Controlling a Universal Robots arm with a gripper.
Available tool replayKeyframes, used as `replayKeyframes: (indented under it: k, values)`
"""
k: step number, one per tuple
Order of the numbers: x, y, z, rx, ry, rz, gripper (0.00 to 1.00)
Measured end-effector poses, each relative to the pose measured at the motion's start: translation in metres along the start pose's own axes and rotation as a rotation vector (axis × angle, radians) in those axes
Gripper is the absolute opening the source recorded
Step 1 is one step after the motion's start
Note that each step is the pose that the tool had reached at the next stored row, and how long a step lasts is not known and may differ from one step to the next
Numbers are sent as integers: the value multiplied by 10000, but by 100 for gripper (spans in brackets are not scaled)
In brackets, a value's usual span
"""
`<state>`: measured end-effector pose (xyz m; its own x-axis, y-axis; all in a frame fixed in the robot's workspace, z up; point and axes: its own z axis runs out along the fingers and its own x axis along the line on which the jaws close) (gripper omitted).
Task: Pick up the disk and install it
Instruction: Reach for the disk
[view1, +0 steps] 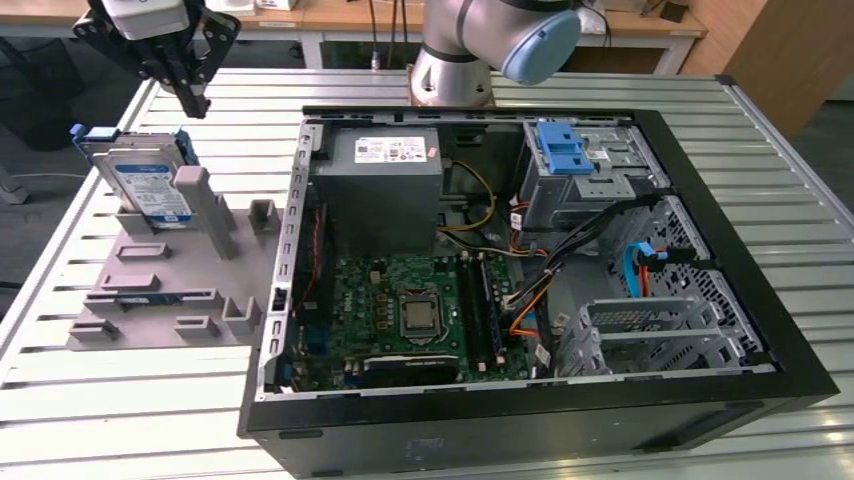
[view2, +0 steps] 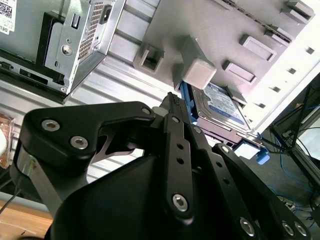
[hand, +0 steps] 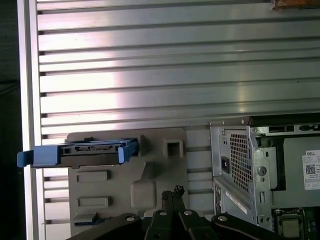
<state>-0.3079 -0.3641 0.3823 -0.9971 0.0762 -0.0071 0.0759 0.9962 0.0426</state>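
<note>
Arm (view1: 454, 50): silver-grey tubular links with a round light-blue joint cap (view1: 541, 45). White-grey wrist housing (view1: 147, 15) at far left. Gripper (view1: 194, 100): matte black, angular linkage bars tapering to slim tips. Round silver screw heads (view2: 180, 201) sit at the pivots in the second wrist view.

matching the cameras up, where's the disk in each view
Exterior view: the disk stands on edge in the grey holder, at the exterior view's left.
Second wrist view: the disk shows its label behind the grey holder's post.
First wrist view: the disk, edge-on in the grey holder.
Shared landmark: the grey holder.
</note>
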Motion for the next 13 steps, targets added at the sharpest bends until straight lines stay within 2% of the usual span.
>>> replayKeyframes:
  k: [13]
  values:
    - [80,27,16,2,22,1,11]
